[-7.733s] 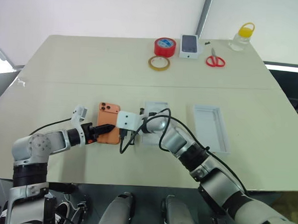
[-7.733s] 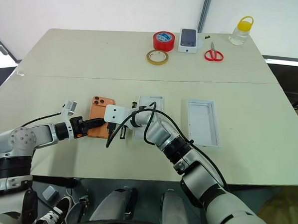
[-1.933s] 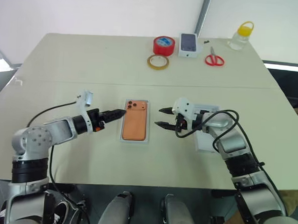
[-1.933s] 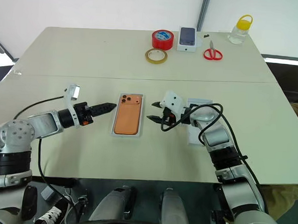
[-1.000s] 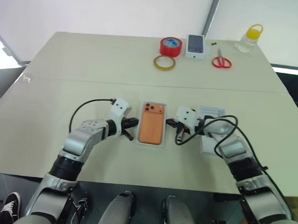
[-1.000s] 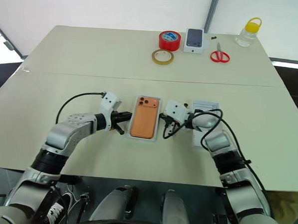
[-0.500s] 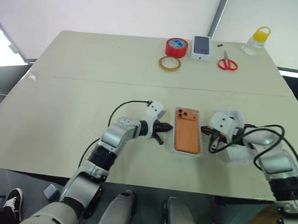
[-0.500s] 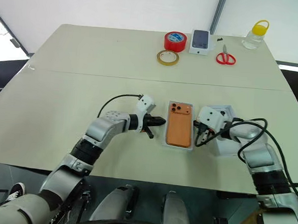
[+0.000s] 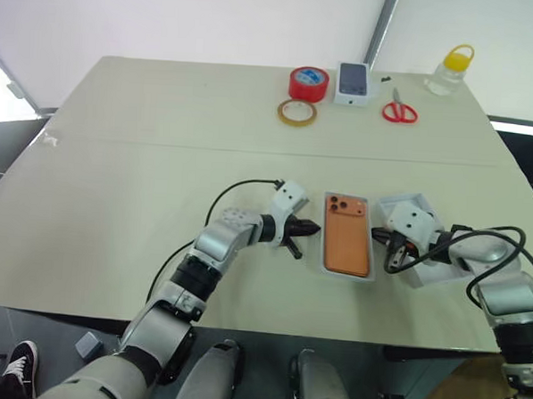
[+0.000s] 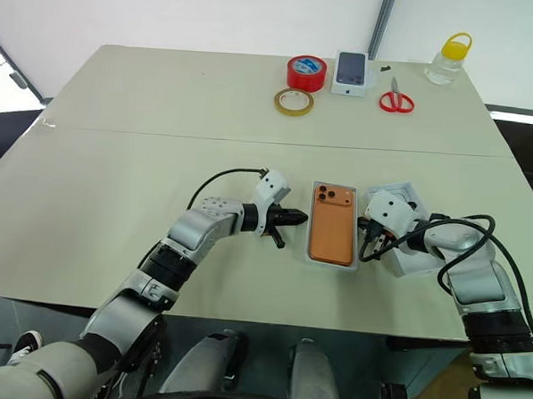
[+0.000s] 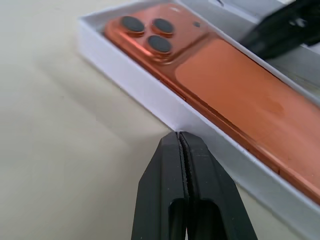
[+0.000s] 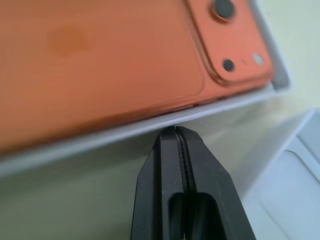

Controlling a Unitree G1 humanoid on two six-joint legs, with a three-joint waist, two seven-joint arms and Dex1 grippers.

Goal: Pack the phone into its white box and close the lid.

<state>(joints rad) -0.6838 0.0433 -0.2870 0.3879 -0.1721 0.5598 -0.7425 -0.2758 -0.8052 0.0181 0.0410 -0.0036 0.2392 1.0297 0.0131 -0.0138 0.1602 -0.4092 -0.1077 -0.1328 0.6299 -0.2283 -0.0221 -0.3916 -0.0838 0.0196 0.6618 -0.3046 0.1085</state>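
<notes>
Lighting: bright, even, diffuse daylight, with a blown-out patch at the far left edge of both head views. Shadows: soft and short, beneath the arms on the table [image 9: 117,156]. Glare: faint sheen on the phone [image 11: 235,80] back. Focus: head views sharp; wrist views blur towards farther things and frame edges. Distortion: mild wide-angle bowing.

phone [image 9: 348,247]: orange, dark lenses | white box [image 11: 150,95]: white | tape roll [image 9: 309,79]: red; scissors [image 9: 400,111]: red handles
</notes>
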